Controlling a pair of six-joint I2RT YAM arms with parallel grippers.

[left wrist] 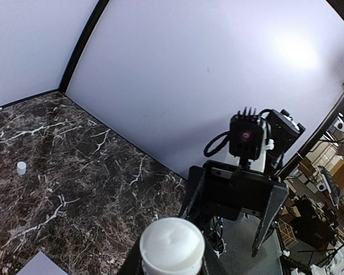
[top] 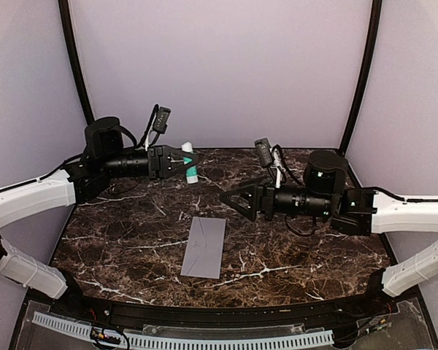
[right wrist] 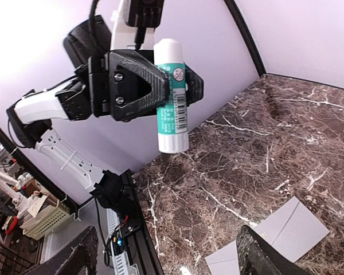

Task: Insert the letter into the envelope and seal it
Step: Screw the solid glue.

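The grey envelope (top: 204,246) lies flat in the middle of the table, its diagonal seams up. It also shows in the right wrist view (right wrist: 284,232), and its corner shows in the left wrist view (left wrist: 43,264). The letter is not in view. My left gripper (top: 192,162) is raised over the back left of the table. It is shut on a white and teal glue stick (top: 190,172), which is uncapped, its white top (left wrist: 172,243) facing the camera. My right gripper (top: 230,198) is open and empty, above the table, facing the glue stick (right wrist: 171,103).
A small white cap (left wrist: 21,168) stands on the dark marble table (top: 277,255) at the back right. Purple walls close in the back and sides. A black rail (top: 204,310) runs along the near edge.
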